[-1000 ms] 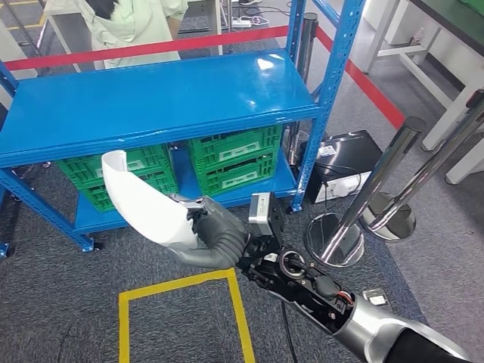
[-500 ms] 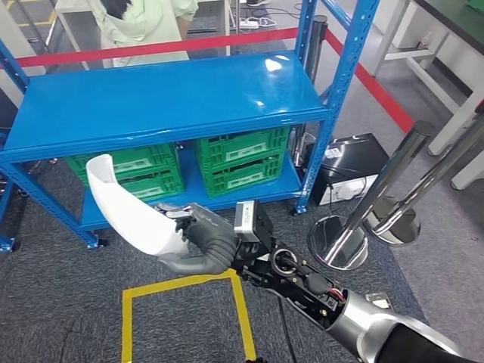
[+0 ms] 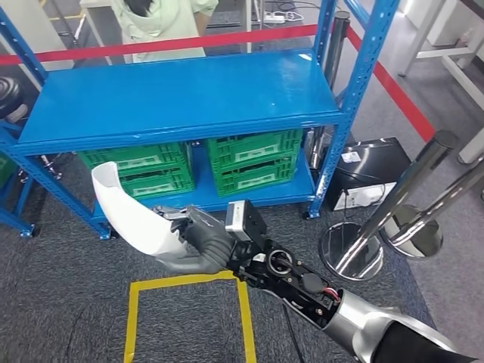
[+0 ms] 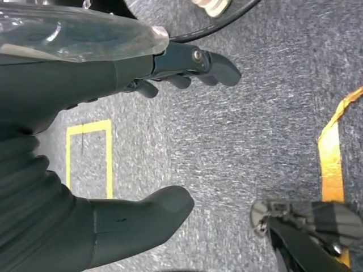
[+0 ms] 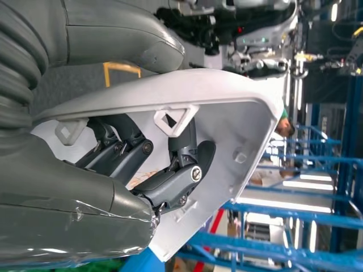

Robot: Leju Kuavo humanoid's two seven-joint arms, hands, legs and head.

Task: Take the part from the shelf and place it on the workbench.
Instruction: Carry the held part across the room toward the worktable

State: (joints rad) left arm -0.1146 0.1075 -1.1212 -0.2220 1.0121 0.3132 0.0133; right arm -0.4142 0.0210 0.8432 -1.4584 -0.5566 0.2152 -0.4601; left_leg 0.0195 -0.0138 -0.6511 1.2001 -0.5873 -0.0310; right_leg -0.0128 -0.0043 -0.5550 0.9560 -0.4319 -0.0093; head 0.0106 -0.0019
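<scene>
My right hand (image 3: 201,243) grips a long curved white plastic part (image 3: 132,217), held in the air in front of the blue shelf (image 3: 171,98), over the grey carpet. The right wrist view shows that hand (image 5: 141,164) up close, with dark fingers curled inside the white part (image 5: 231,113) and the thumb on its outer face. In the left wrist view my left hand (image 4: 128,141) hangs over the carpet, fingers apart and holding nothing.
Green crates (image 3: 254,159) sit on the shelf's lower level. A person in a pale green top (image 3: 162,19) stands behind the shelf, past a red barrier tape (image 3: 171,45). Chrome stanchions (image 3: 388,219) and a black box (image 3: 368,170) stand on the right. A yellow tape square (image 3: 188,318) marks the floor.
The whole view has shifted, so the camera has turned to the left. My right hand keeps its hold on the white part, now a little further left and lower in view.
</scene>
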